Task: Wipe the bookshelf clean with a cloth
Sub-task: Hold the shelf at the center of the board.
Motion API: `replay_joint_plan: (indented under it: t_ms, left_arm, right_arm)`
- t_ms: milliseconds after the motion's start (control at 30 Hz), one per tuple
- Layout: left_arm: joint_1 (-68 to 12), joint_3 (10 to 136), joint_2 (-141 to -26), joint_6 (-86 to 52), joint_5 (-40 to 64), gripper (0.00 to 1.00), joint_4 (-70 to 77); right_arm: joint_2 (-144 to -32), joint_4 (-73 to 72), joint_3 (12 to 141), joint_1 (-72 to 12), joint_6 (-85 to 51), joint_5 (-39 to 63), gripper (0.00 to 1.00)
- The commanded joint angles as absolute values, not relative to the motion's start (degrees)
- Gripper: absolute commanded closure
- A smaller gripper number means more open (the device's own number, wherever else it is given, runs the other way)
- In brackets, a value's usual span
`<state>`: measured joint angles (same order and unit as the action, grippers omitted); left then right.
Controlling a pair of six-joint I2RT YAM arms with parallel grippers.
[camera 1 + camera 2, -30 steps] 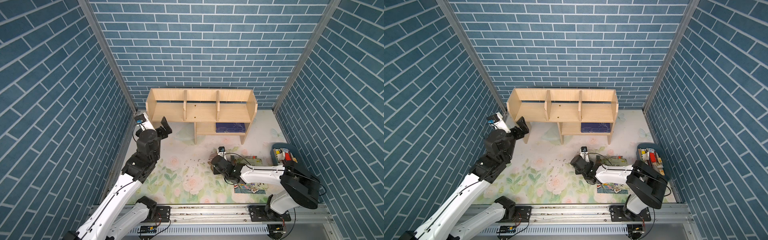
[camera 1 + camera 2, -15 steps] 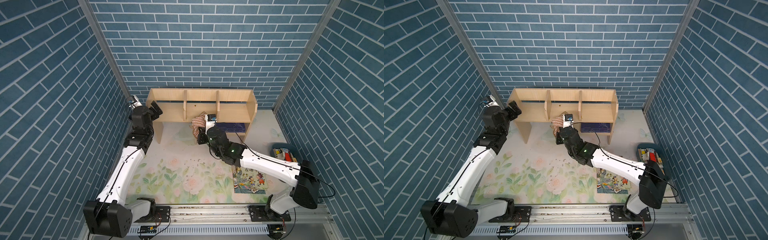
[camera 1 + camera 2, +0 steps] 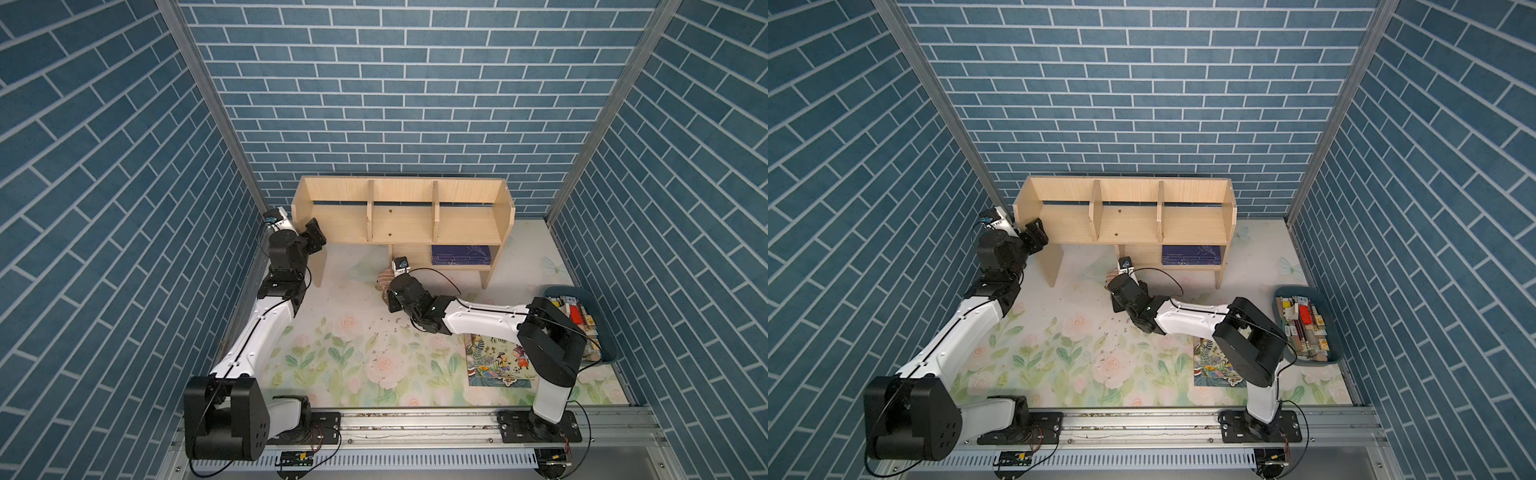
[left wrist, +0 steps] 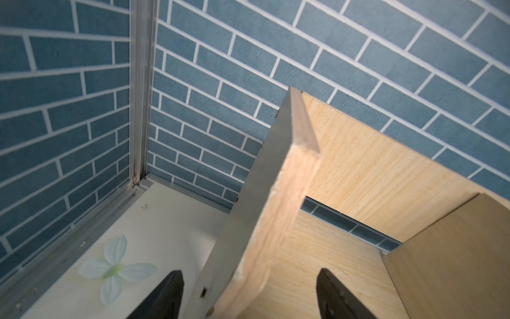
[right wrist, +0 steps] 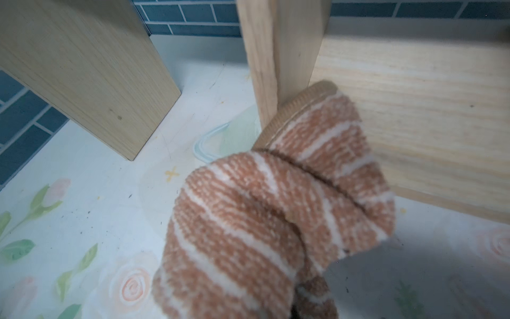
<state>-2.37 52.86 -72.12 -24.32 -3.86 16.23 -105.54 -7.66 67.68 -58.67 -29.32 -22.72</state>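
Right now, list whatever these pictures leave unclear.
- Right gripper: buried under the cloth in the right wrist view.
- Left gripper: cut off by the left wrist view's edge; contact with the bookshelf panel unclear.
- Blue book in the cubby: cover too small to read in both top views.

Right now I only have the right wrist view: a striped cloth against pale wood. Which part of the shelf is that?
Observer: In a top view the cloth is at the upright that closes the small lower cubby of the shelf, below the middle compartment.
Operator: Where is the other arm?
Observer: The left tool stands open astride the shelf's end panel, one jaw on each side.
Operator: Is anything inside that cubby?
Observer: A dark blue book lies flat in it.
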Motion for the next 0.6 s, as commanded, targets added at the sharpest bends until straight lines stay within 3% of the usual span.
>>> replay_joint_plan:
  t_ms: [0,233,567]
  left_arm:
    - [-2.1,52.1,-71.8,-22.9,-1.8,0.28,20.5]
    - [-2.0,51.9,-70.8,-21.9,-2.9,0.52,19.0]
    - [-2.0,51.2,-68.7,-21.7,-5.8,0.82,17.6]
  right_arm:
    - [-101.3,-8.6,69.9,-57.4,-28.6,-23.6,1.00]
    - [-96.7,-8.0,73.3,-53.9,-28.2,-23.1,1.00]
    - [-103.0,-12.7,66.7,-54.1,-33.2,-19.5,1.00]
